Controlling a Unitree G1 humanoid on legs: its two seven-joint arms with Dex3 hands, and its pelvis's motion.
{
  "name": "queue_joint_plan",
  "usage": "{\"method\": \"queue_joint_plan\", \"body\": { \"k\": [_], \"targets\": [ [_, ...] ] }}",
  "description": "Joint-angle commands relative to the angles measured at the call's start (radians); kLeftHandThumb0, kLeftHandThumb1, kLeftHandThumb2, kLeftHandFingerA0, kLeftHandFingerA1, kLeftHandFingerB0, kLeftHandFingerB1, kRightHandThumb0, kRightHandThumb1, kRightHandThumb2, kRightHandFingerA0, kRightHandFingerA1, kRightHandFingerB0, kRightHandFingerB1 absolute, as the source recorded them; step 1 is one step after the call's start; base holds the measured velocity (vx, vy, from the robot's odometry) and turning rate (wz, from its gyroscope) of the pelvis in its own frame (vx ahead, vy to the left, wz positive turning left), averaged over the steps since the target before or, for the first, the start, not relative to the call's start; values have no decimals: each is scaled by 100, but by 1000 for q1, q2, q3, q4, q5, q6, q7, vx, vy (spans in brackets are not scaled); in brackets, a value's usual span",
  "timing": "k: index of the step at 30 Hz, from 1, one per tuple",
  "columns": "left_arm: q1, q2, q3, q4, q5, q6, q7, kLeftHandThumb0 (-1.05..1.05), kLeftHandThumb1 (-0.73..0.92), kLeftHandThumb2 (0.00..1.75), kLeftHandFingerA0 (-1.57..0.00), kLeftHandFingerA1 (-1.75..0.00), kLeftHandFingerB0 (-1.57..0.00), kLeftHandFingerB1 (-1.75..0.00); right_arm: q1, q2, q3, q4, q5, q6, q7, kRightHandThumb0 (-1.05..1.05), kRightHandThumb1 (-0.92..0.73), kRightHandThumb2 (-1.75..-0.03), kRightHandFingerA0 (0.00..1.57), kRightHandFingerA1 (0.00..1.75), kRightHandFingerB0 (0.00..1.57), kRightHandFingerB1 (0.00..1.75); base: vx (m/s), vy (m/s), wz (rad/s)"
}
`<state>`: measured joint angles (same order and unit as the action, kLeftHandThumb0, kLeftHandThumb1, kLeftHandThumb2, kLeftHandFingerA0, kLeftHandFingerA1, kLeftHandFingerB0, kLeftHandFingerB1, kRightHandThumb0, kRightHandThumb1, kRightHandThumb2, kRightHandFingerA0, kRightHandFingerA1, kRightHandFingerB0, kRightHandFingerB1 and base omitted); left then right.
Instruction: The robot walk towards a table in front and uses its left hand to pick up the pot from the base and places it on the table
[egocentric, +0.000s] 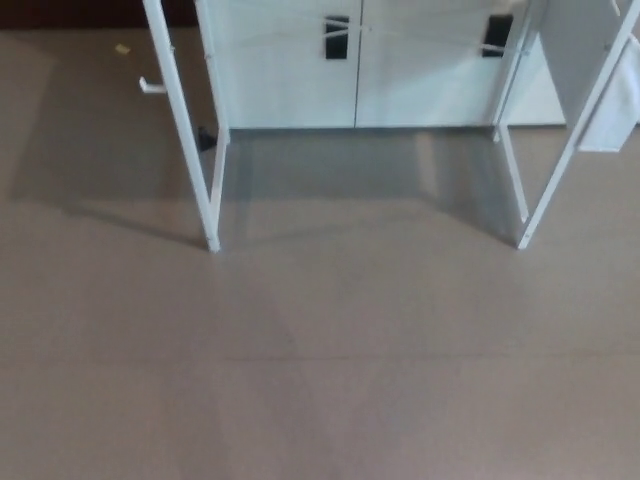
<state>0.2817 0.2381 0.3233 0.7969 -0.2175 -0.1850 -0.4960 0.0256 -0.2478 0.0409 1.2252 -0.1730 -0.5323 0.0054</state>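
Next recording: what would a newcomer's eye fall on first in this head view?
The eye goes first to the two slanted white metal frame legs, one at upper left and one at upper right, both standing on the bare grey-brown tiled floor that fills most of the picture. Between them, along the top edge, is a white two-door cabinet with black handles. No pot shows anywhere.
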Motion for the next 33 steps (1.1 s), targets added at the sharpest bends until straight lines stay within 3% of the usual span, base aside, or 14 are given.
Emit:
{"method": "queue_joint_plan", "body": {
  "k": [1,11,23,24,28,29,30,32,33],
  "targets": [
    [0,26,1,3,2,-31,2,-3,43,88,-23,-53,-17,-49,-2,-7,12,-4,-15,0,-9,-52,-42,-75,75,56,55,51,446,166,-46],
    [23,27,-25,-27,27,-51,35,-3,41,87,-26,-54,-19,-50,-5,-11,35,-4,-32,-4,-30,-53,-41,-75,78,57,55,50,335,52,9],
    [28,43,-48,-2,44,-93,56,-7,37,84,-29,-55,-21,-51,-10,-4,48,4,-44,2,-45,-54,-43,-77,79,58,52,50,325,-226,13],
    [29,41,-48,0,44,-92,59,-6,38,85,-29,-55,-21,-51,-9,-5,47,6,-42,2,-43,-48,-51,-57,87,46,58,38,218,-134,-9],
    [23,47,-50,29,42,-109,53,-7,37,84,-27,-54,-21,-50,-8,-4,47,6,-41,-5,-44,-46,-51,-56,87,46,58,38,221,-22,-10],
    [22,47,-48,29,36,-104,48,-6,39,85,-26,-53,-20,-50,-8,-5,48,6,-41,-5,-45,-47,-51,-57,87,46,59,38,263,128,-2],
    [23,45,-46,26,32,-100,45,-5,39,85,-27,-54,-21,-50,-8,-6,49,6,-43,-4,-47,-53,-44,-77,79,58,53,51,189,249,56],
    [30,44,-49,12,34,-98,51,-5,38,85,-28,-54,-21,-50,-8,-7,51,6,-46,-2,-49,-53,-44,-77,80,59,53,51,182,220,-28],
    [31,45,-49,11,34,-99,50,-5,39,85,-28,-54,-21,-50,-8,-8,55,5,-49,-3,-52,-47,-53,-57,88,46,58,38,199,102,14]
  ]
}}
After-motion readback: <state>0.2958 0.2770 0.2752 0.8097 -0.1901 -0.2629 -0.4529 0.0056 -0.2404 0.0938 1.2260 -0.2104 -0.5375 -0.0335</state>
